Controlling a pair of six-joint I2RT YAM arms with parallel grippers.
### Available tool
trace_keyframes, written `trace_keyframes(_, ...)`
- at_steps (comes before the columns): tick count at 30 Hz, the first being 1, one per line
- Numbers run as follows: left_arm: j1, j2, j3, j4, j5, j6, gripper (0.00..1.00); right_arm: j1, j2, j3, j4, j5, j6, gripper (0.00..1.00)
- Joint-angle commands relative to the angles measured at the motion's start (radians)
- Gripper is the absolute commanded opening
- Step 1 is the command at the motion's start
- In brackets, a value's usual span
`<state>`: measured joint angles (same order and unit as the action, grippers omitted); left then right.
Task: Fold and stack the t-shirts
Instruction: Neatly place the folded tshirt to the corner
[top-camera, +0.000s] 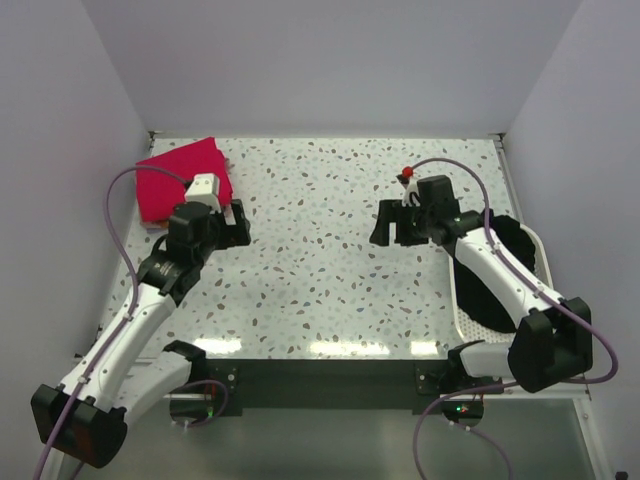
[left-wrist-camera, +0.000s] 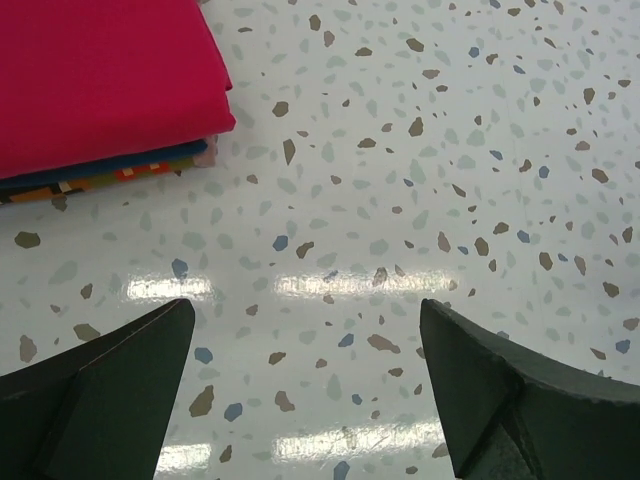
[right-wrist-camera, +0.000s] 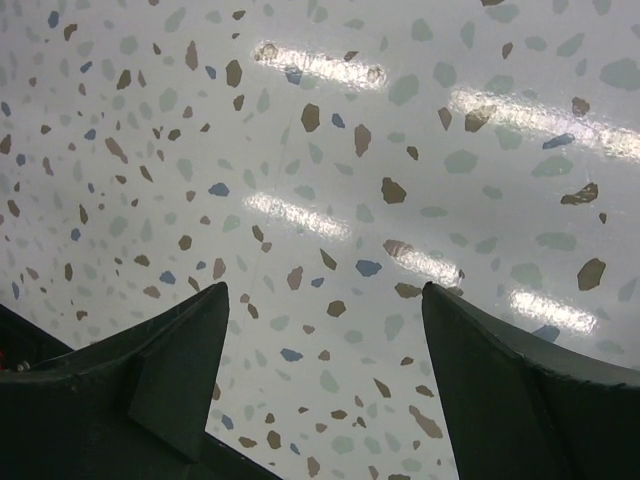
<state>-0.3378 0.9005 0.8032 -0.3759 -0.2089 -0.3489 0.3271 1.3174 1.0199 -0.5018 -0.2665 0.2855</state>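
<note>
Red tee (left-wrist-camera: 100, 80) is folded and on top of the stack at the far-left corner of the table (top-camera: 320, 260). Under it sits a navy layer (left-wrist-camera: 120, 165), with a pale pink sliver (left-wrist-camera: 207, 152) at the stack's corner. The lowest visible edge is an orange strip (left-wrist-camera: 100, 180) with small coloured blocks. It looks like print, but it's too small to read. Edges are roughly aligned and the stack lies flat on the terrazzo.

Left gripper (left-wrist-camera: 305, 380) has its jaws spread wide with nothing between them. It is raised well above bare tabletop just beside the stack's near-right corner, not touching it. The top view shows it (top-camera: 243, 223) right of the red tee.

Right gripper (right-wrist-camera: 325, 370) also has its jaws wide apart and holds nothing, with only speckled table under it. In the top view it (top-camera: 392, 232) is right of centre, well apart from the stack.

White perforated basket (top-camera: 462, 318) is at the right table edge, partly under the right arm. Black cloth (top-camera: 520, 242) is inside, bunched and unfolded.
</note>
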Motion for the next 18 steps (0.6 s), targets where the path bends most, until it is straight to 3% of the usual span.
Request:
trace_keyframes(1, -0.009, -0.031, -0.006, 0.029, 0.002, -0.015, 1.00, 0.003, -0.043, -0.020, 0.028, 0.052, 0.020, 0.82)
trace_keyframes(18, -0.009, 0.044, 0.057, 0.037, -0.003, 0.106, 1.00, 0.003, -0.092, -0.034, -0.030, 0.121, 0.023, 0.82)
